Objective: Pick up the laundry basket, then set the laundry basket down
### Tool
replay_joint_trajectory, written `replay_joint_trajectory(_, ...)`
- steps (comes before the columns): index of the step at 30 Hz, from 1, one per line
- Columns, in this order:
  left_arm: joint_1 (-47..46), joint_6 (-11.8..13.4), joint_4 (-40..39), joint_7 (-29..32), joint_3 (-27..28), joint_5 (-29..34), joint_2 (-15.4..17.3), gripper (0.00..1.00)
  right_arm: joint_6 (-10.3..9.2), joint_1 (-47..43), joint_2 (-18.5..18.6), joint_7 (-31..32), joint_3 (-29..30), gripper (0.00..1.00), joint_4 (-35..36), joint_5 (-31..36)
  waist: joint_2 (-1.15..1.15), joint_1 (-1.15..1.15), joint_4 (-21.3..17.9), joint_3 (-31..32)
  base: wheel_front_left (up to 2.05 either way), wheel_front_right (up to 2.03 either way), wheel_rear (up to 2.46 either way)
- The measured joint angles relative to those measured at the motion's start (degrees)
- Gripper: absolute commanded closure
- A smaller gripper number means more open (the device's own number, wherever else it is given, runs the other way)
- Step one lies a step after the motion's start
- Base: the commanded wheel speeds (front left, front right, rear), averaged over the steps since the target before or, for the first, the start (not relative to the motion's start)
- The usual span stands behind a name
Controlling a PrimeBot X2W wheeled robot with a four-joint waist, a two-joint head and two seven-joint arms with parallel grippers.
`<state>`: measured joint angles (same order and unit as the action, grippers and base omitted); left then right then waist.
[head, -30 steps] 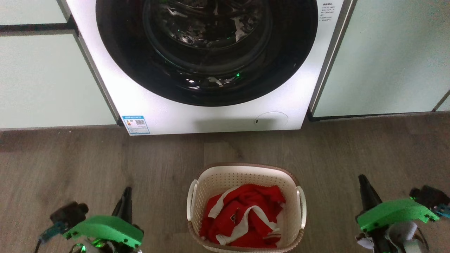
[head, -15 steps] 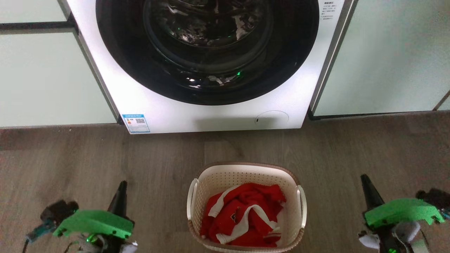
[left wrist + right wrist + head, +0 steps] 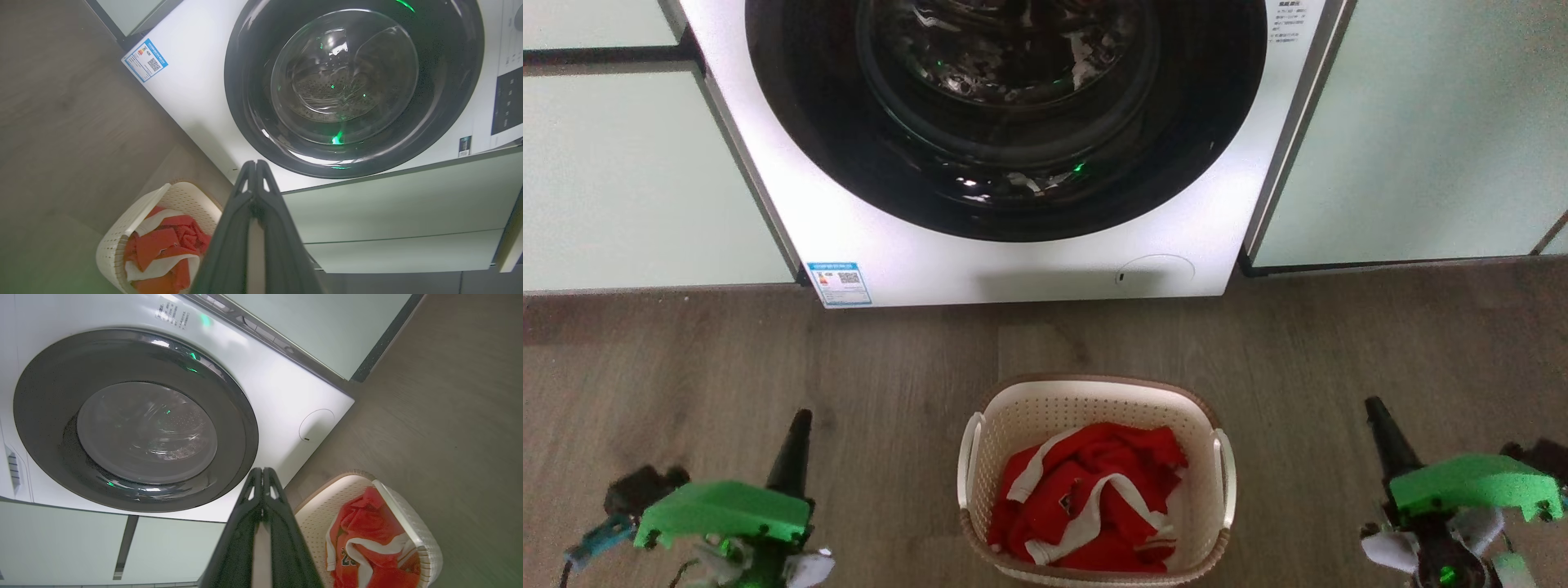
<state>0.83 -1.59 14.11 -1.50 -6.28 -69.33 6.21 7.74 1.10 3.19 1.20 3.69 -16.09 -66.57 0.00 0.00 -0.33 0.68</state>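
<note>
A small cream-white perforated plastic laundry basket (image 3: 1086,404), rounded-rectangular, with a brown woven-look rim and two white loop side handles, stands upright on a grey-brown wood-look floor (image 3: 686,367). It sits a little in front of a white front-loading washing machine (image 3: 1029,273) with a round dark glass door. A crumpled red garment with white trim (image 3: 1086,506) lies inside the basket, bunched toward its near wall.

The robot's left hand (image 3: 796,433), two long dark fingers under a bright green cover, hangs low to the basket's left, well apart from it. The right hand (image 3: 1380,425) mirrors it to the basket's right, also well apart. In the left wrist view the fingers (image 3: 237,212) are pressed together to a single tip and hold nothing. The right wrist view shows the same of that hand's fingers (image 3: 241,522).

This layout fits two stages equally: the basket waiting on the floor to be lifted, or already put back down with both hands drawn clear. The pictures do not settle which.

Either way, one loop handle faces each hand, so the basket suits an even hold from both sides. The thin plastic probably flexes. A lopsided pull would likely tip it and slide the garment toward the lower side. How much gap lies behind each loop is too small to judge. The washing machine's front is near the basket's far side, so there is little room for forward motion.
</note>
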Motion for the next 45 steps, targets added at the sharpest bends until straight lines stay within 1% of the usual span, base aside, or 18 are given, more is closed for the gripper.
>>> replay_joint_trajectory(13,-1.2,-1.8,0.5,2.0,3.3,-7.6,-1.0,1.0,-0.11,0.8,-0.2,1.3,1.3,1.0,0.0,-8.1,0.0,0.0,0.1,-0.3,0.0,0.0,0.0)
replay_joint_trajectory(18,-1.4,-2.3,0.8,2.9,3.8,-10.1,-1.2,1.0,-0.12,1.1,-0.4,1.8,1.7,1.0,0.0,-10.6,0.0,0.0,0.1,-0.4,0.0,0.0,0.0)
replay_joint_trajectory(21,-2.1,-2.9,1.0,3.5,5.1,-12.3,-1.3,1.0,-0.12,1.1,-0.5,2.5,2.0,1.0,0.0,-13.1,0.0,0.0,0.2,-0.5,0.0,0.0,0.0)
replay_joint_trajectory(36,-3.3,-4.6,1.5,6.0,8.3,-21.0,-2.6,1.0,-0.14,1.4,-0.6,4.3,3.5,1.0,0.0,-22.3,0.0,0.0,0.3,-0.8,0.0,0.0,0.0)
replay_joint_trajectory(40,-3.7,-5.5,1.5,6.6,9.1,-23.4,-2.7,1.0,-0.15,2.2,-0.7,4.8,3.8,1.0,0.0,-24.7,0.0,0.0,0.3,-0.9,0.0,0.0,0.0)
replay_joint_trajectory(45,-3.7,-5.5,1.6,6.6,9.1,-23.8,-2.8,1.0,-0.15,2.4,-0.7,4.9,3.8,1.0,0.0,-25.2,0.0,0.0,0.3,-0.9,0.0,0.0,0.0)
